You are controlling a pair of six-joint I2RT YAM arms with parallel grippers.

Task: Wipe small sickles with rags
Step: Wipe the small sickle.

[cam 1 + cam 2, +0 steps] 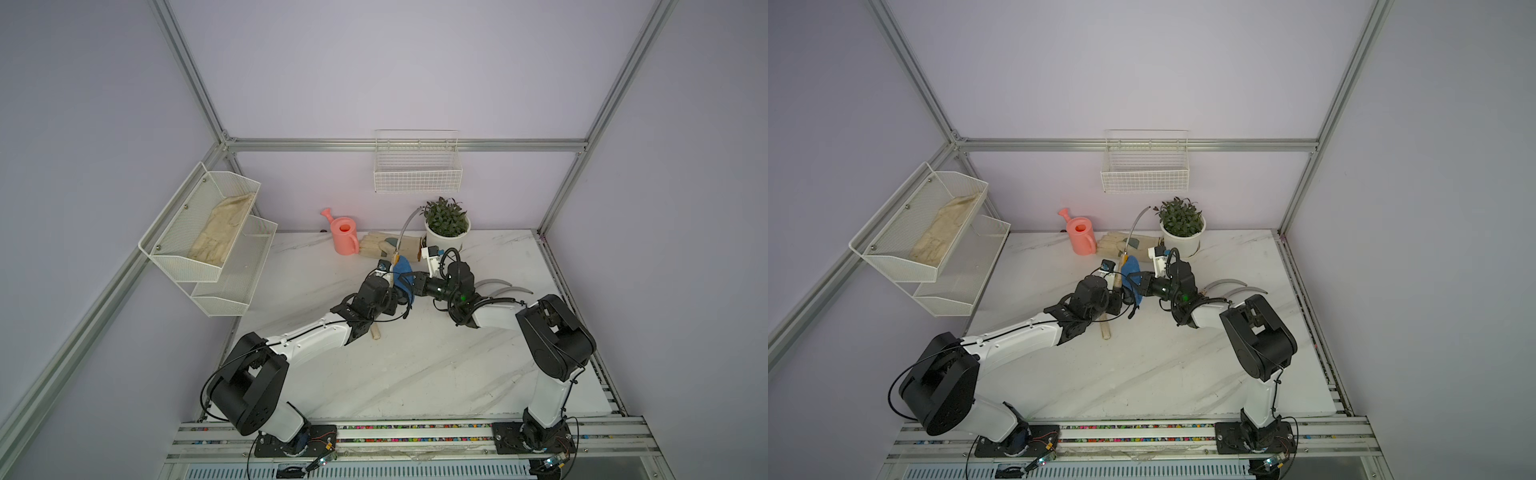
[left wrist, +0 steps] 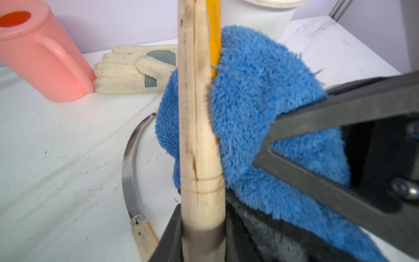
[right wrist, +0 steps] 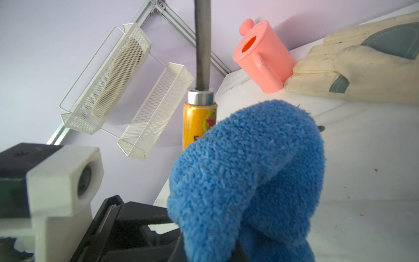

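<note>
My left gripper (image 2: 203, 245) is shut on the pale wooden handle (image 2: 199, 136) of a small sickle, held upright. Its grey blade (image 1: 407, 226) curves up toward the plant. My right gripper (image 1: 415, 284) is shut on the blue plush rag (image 3: 249, 170), which presses against the upper, yellow-labelled part of that handle (image 3: 197, 122), below the blade. In both top views the two grippers meet at mid-table. Another sickle (image 2: 128, 163) lies on the table under my left arm. Two more blades (image 1: 496, 283) lie to the right, behind my right arm.
A pink watering can (image 1: 345, 235), beige gloves (image 1: 386, 245) and a potted plant (image 1: 446, 226) stand along the back edge. A wire basket (image 1: 417, 166) hangs on the back wall. A two-tier mesh shelf (image 1: 208, 232) on the left wall holds another glove.
</note>
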